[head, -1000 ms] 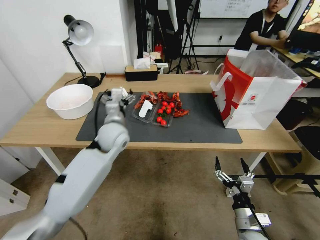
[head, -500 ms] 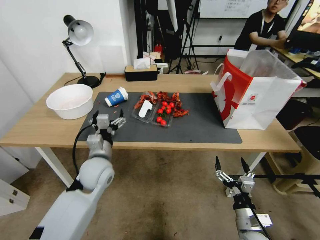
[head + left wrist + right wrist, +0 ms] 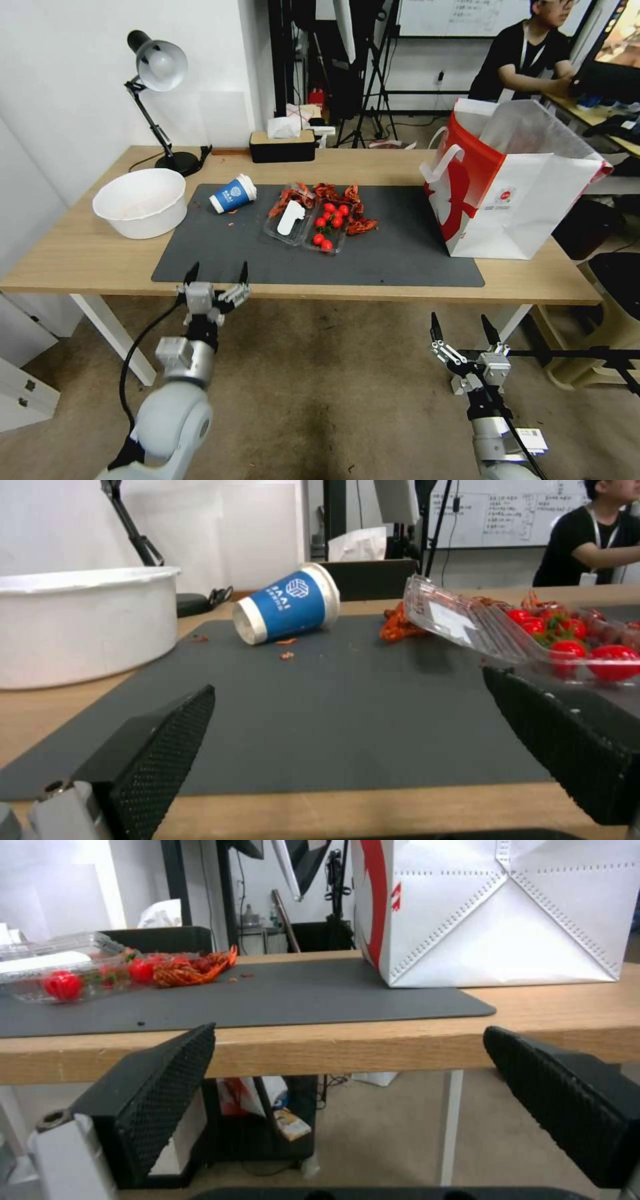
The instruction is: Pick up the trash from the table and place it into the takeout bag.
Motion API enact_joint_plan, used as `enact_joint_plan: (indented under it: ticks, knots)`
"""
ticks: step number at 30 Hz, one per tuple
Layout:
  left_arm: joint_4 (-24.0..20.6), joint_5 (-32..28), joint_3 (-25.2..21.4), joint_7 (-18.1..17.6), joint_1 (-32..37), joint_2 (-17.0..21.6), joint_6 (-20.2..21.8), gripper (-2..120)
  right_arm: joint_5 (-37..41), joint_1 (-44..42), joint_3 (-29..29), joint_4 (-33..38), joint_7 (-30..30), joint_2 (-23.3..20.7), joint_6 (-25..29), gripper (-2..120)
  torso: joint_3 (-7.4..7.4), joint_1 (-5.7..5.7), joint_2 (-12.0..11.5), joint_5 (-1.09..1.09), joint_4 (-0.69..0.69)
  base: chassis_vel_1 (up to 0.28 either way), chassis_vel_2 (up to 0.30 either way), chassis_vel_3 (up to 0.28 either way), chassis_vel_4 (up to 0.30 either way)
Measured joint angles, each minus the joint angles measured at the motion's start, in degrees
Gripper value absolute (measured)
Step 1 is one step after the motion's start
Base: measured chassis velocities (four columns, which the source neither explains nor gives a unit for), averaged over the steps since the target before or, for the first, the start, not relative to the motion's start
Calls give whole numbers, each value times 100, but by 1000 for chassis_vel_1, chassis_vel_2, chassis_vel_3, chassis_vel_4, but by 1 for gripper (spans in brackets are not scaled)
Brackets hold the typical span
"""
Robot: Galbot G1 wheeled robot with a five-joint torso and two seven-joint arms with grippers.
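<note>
**Two spread grippers below the front edge, one cup on the mat**

The left gripper (image 3: 217, 275) hangs just in front of the tabletop's (image 3: 80, 257) front edge, towards its left end, with its two fingers spread wide and nothing between them. The right gripper (image 3: 464, 329) sits lower, beneath the front edge nearer the right end, its two fingers likewise spread and empty.

Counted on the tabletop: one blue-and-white paper cup (image 3: 233, 193), one takeout bag (image 3: 517, 183), one large white bowl (image 3: 140, 201), one clear tray (image 3: 308, 227), one desk lamp (image 3: 157, 100), one black tissue box (image 3: 282, 145). The cup lies on its side on the dark grey mat (image 3: 400, 257), near the mat's back left corner, between the bowl and the tray and apart from both. The bag stands upright and open at the right end, its base partly on the mat's right edge.

The left wrist view shows the cup (image 3: 287, 605) with its base turned towards the camera and small red crumbs (image 3: 287, 648) on the mat beside it. It also shows the tray's lid (image 3: 460, 625) tilted up to the left of the cherry tomatoes (image 3: 610, 657); the tray's far end is cut off there. The bowl (image 3: 80, 622) is cut off at that view's edge.

The right wrist view shows the bag's (image 3: 507, 915) lower part, its top cut off, so its contents cannot be seen. In the head view too, the inside of the bag is hidden by its walls. Red shells (image 3: 190, 969) lie beside the tray (image 3: 60, 975)
</note>
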Motion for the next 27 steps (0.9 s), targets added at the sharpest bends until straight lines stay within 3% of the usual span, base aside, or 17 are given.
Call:
enact_joint_plan:
  ticks: [6, 16, 22, 23, 27]
  knots:
    - [-28, 155, -56, 212, 375, -150, -194, 100, 0, -27, -7, -1, -12, 20, 31, 100, 0, 0, 0, 0, 0, 0, 0, 0, 0]
    - [142, 11, -216, 416, 304, -109, -296, 100, -12, -27, -15, -45, -29, 55, 78, 100, 0, 0, 0, 0, 0, 0, 0, 0, 0]
    - [362, -143, -296, 619, -200, 161, -298, 100, -19, -16, -16, -53, -33, 62, 79, 100, 0, 0, 0, -1, 0, 0, 0, 0, 0]
    - [498, -217, -314, 715, -610, 369, -257, 100, -24, -9, -21, -68, -36, 76, 77, 100, 0, 0, 0, 0, -1, 0, 0, 0, 0]
    - [739, -398, -221, 823, -1171, 674, -65, 100, -27, 7, -27, -96, -39, 73, 65, 100, 0, 0, -1, 0, 0, 0, 0, 0, 0]
